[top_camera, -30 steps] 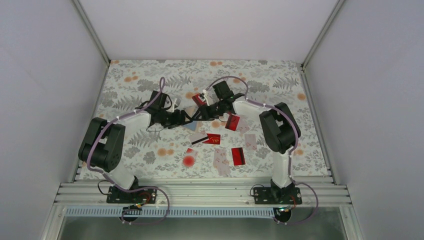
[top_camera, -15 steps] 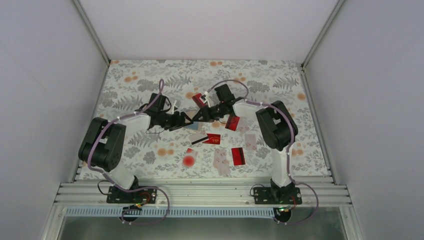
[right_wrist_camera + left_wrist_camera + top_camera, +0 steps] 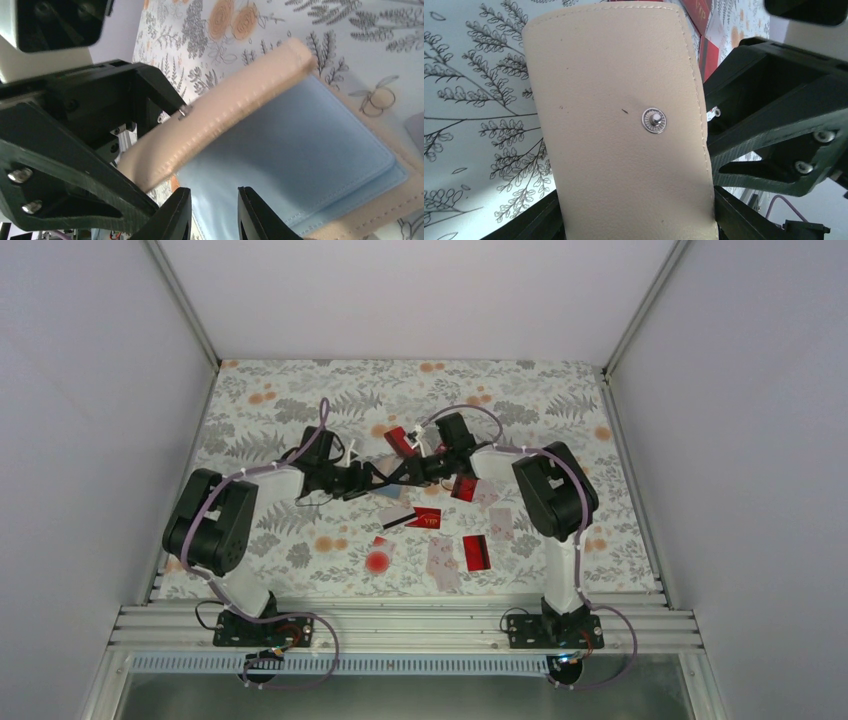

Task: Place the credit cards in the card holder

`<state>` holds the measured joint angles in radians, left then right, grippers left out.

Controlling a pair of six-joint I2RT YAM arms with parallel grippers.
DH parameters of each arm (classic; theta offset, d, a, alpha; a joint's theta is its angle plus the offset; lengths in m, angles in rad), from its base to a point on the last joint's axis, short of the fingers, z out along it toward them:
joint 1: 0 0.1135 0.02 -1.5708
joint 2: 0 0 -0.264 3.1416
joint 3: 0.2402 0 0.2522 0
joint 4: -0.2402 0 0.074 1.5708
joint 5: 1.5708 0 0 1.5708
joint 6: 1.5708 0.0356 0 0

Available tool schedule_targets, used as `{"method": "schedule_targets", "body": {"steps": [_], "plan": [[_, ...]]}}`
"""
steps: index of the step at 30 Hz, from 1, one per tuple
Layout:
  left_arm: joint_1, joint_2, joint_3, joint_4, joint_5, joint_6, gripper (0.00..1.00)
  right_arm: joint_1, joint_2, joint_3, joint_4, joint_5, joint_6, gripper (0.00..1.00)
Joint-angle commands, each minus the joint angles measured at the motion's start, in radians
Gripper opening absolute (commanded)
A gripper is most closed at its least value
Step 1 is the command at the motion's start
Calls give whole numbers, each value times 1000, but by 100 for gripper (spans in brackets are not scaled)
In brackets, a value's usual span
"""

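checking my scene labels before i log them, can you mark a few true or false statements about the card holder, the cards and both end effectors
1. The card holder lies open, light blue inside showing. True.
2. The left end effector grips the holder's tan flap. True.
3. Every card is already inside the holder. False: several credit cards lie outside it.
4. The flap closes with a zip. False: it carries a metal snap stud.
5. The right end effector is right at the holder's blue inside. True.
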<state>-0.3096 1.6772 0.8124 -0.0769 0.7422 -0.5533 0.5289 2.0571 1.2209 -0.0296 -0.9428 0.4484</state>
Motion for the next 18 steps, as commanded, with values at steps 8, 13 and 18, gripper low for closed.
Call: {"method": "schedule_targets", "body": {"steps": [8,13,18], "plan": [[15,44,-29,151,71,-104,64,4,-46,-99,67,-5,-61,25],[15,47,-33,151,78,-102,64,4,-13,-63,29,24,-78,25],[15,49,-46,146,75,-104,66,4,56,6,-96,93,-109,24]]}}
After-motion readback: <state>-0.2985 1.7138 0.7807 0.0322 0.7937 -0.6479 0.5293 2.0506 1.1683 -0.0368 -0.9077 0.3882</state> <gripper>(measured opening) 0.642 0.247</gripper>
